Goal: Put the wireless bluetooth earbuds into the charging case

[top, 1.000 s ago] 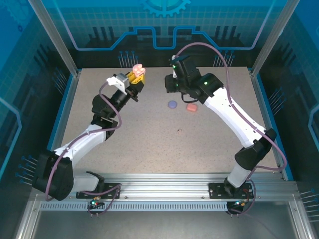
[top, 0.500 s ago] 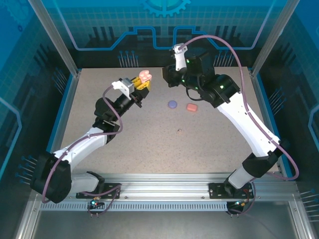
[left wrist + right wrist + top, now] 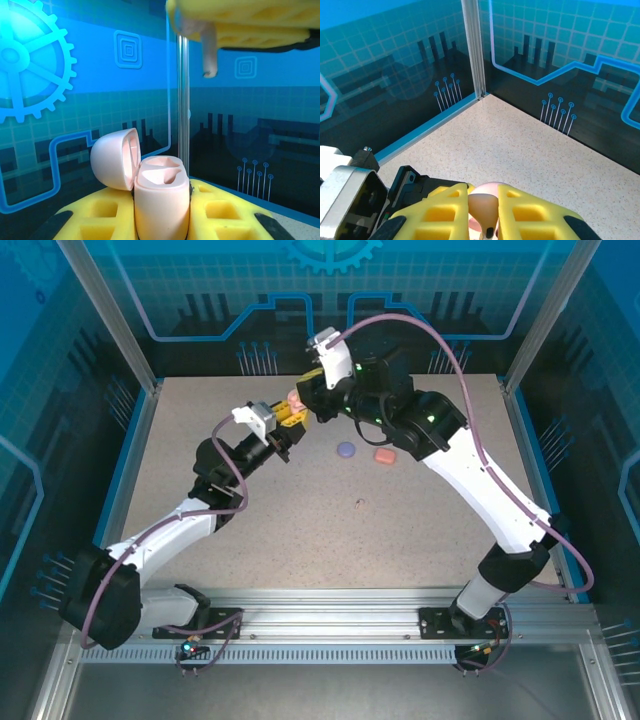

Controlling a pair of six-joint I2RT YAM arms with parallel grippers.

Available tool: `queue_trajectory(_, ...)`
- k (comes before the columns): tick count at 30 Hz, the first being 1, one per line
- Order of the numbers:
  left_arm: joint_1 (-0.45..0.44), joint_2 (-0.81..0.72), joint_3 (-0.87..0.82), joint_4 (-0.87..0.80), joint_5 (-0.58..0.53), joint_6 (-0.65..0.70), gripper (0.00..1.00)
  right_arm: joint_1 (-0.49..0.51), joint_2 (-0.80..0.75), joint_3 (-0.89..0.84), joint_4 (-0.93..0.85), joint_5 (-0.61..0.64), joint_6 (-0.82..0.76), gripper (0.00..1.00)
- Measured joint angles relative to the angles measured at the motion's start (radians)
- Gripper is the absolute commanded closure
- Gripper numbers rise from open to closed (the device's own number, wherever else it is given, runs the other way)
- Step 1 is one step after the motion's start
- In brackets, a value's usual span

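Speckled table (image 3: 300, 535); pink earbud (image 3: 209, 50) in right end effector (image 3: 485, 199), above open case (image 3: 161, 200)

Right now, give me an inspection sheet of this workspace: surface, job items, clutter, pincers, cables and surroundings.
Surface: speckled beige table.
Job's things: pale pink charging case, lid open; pale pink earbud higher up, stem down, not touching it; purple case and coral case lying on the table.
Clutter: one tiny dark speck, too small to identify.
Pincers: left pincer shut on the pale pink charging case; right pincer shut on the pale pink earbud.
Cables: purple cables looped along both arms.
Surroundings: blue printed wall panels, aluminium posts.
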Motion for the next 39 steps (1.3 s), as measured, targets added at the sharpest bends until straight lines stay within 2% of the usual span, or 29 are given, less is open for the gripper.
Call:
queue_trajectory(9, -0.002, -0.012, 0.0, -0.003, 0.0, 0.004, 1.0, 0.009, 0.05, 0.007, -0.023, -0.006, -0.022, 0.84)
queue_trajectory(22, -0.003, -0.015, 0.0, -0.006, 0.0, 0.023, 1.0, 0.009, 0.05, 0.003, -0.024, -0.002, -0.027, 0.85)
queue_trajectory(39, -0.006, -0.015, -0.006, -0.031, 0.0, 0.023, 1.0, -0.004, 0.015, -0.081, 0.005, 0.005, -0.008, 0.86)
